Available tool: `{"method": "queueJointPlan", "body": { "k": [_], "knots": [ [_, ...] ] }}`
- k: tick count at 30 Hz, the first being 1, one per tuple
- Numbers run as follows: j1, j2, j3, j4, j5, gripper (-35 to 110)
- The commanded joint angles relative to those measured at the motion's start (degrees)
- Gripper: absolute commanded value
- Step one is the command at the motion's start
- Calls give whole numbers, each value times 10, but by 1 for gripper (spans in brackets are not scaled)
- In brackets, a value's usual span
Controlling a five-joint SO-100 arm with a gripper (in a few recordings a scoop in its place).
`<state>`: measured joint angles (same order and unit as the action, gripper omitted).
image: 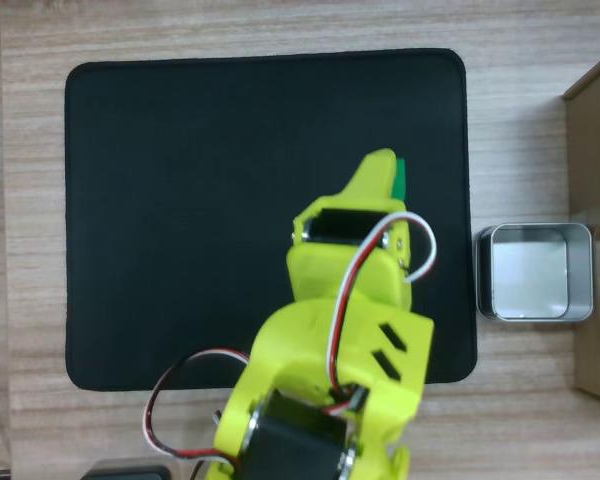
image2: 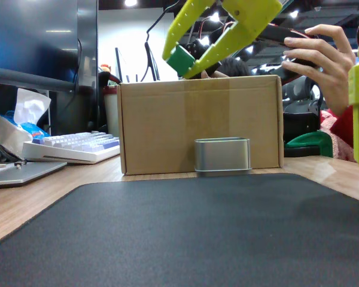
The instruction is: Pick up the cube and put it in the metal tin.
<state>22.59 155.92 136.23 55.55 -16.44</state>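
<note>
Gripper (image2: 188,60) raised high above the mat, yellow-green fingers closed around the cube (image2: 180,59), visible in the fixed view well above the top edge of the box (image2: 200,122). From overhead, gripper (image: 390,180) over the right half of the mat (image: 180,220), a sliver of green cube (image: 401,177) peeking out beside one finger. Tin (image: 535,272) off the mat's right edge, resting on bare wood, open side up, inside pale and shiny. In the fixed view, tin (image2: 222,156) standing just in front of the box, at the far edge of the mat (image2: 185,233).

Black mat with rounded corners, laid on a light wood-grain table (image: 30,200). Behind the table, an office: keyboard (image2: 72,146) at left, monitor (image2: 36,42) above it, ceiling lights. A person's hand (image2: 320,57) at upper right.
</note>
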Motion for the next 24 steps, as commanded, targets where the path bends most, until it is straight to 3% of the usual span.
{"method": "queueJointPlan", "body": {
  "k": [1, 6, 11, 24],
  "knots": [
    [27, 17, -4, 12, -4, 0],
    [134, -42, -38, 15, 119, 0],
    [188, -146, -97, 34, 176, 0],
    [315, -428, -246, 43, 120, 0]
  ]
}}
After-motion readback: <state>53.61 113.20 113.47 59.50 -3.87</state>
